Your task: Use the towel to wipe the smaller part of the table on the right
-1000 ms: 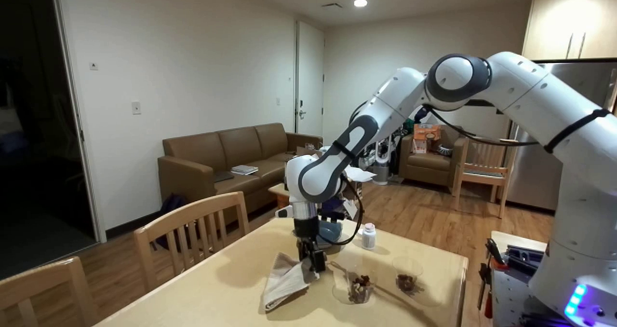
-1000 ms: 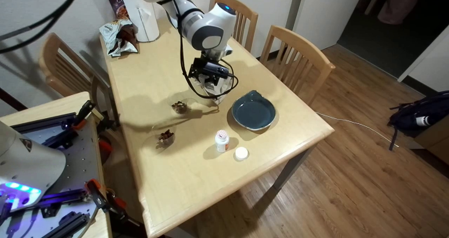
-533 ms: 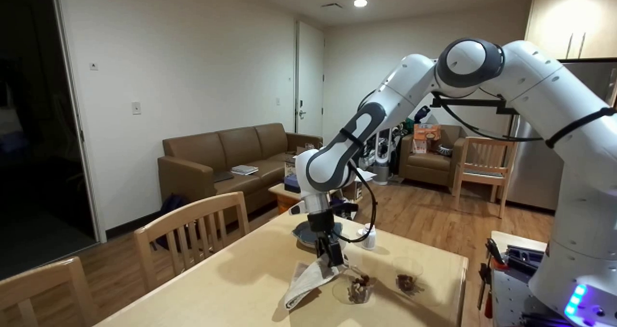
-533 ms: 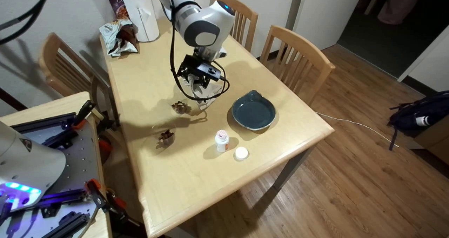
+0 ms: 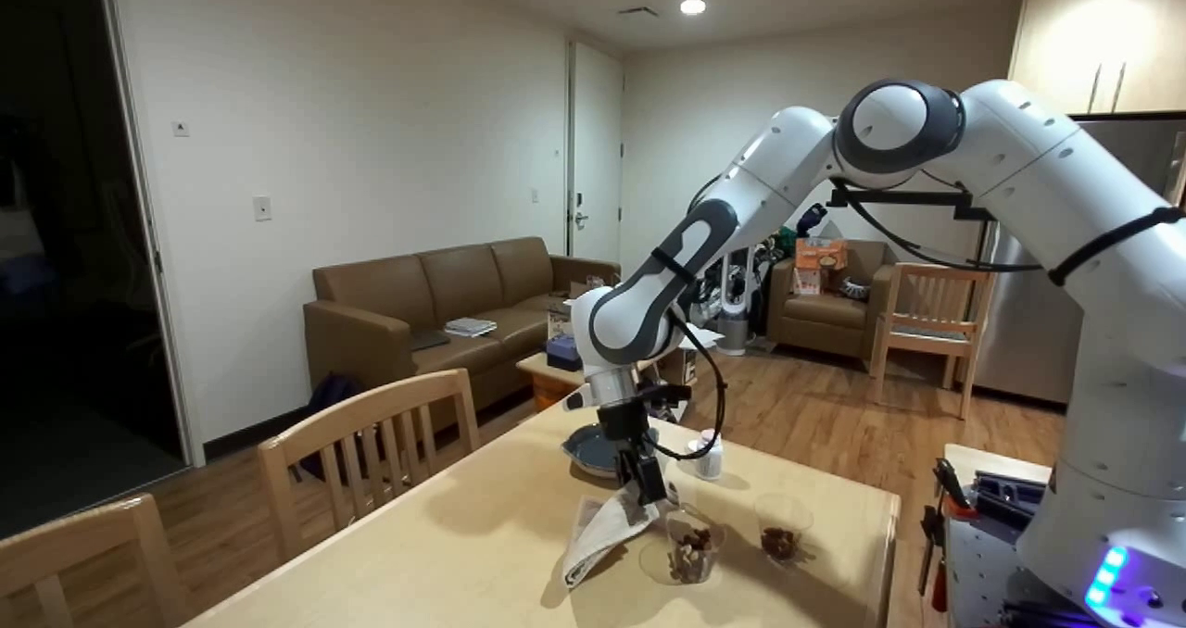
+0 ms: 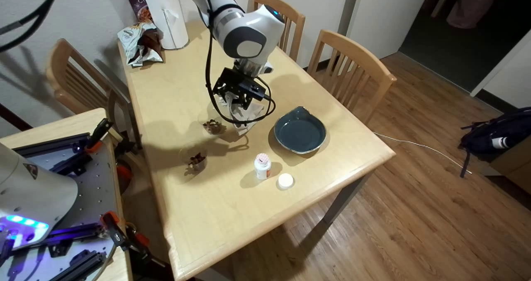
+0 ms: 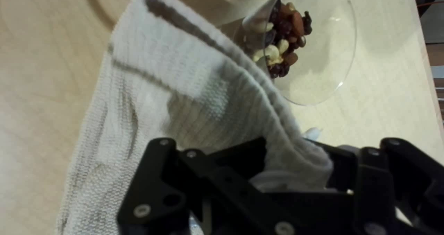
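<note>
A pale wooden bench (image 6: 215,214) is overhung by a white robot arm (image 5: 760,179) in both exterior views. A cream towel (image 7: 187,99), gripped at one end by the black pincer (image 7: 296,162), is draped down toward the bench; its lower end is rested there. A blue-grey dish (image 6: 299,132) is seen near the towel. A clear cup (image 7: 333,58), partly filled with nuts and dried fruit (image 7: 288,37), is placed just beside the towel, with a second cup (image 5: 783,517) set near it. A white bottle (image 6: 262,170) is seen near the dish, a white disc (image 6: 285,181) placed just beside it.
</note>
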Robot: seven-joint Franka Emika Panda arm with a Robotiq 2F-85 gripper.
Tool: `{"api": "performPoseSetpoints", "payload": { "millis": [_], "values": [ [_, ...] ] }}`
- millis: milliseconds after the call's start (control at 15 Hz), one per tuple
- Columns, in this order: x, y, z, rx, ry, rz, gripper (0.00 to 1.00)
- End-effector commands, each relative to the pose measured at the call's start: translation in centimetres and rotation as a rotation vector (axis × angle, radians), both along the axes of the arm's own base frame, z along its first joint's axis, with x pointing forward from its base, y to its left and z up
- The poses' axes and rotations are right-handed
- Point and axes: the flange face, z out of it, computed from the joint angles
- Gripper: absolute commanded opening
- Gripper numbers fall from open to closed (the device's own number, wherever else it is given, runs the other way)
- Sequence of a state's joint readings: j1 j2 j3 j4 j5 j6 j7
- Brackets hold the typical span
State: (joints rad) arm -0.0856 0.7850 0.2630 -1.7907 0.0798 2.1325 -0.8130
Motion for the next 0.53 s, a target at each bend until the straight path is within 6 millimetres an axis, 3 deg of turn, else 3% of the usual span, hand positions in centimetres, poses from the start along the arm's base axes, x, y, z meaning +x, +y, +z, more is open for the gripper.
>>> {"api": "performPoseSetpoints", "payload": {
  "millis": [0, 467],
  "values": [
    [1.1, -0.4, 0.1, -0.013, 0.013, 0.012, 0.02],
    [2.1, -0.6, -0.1, -0.035, -0.007, 0.024, 0.02]
  ]
}}
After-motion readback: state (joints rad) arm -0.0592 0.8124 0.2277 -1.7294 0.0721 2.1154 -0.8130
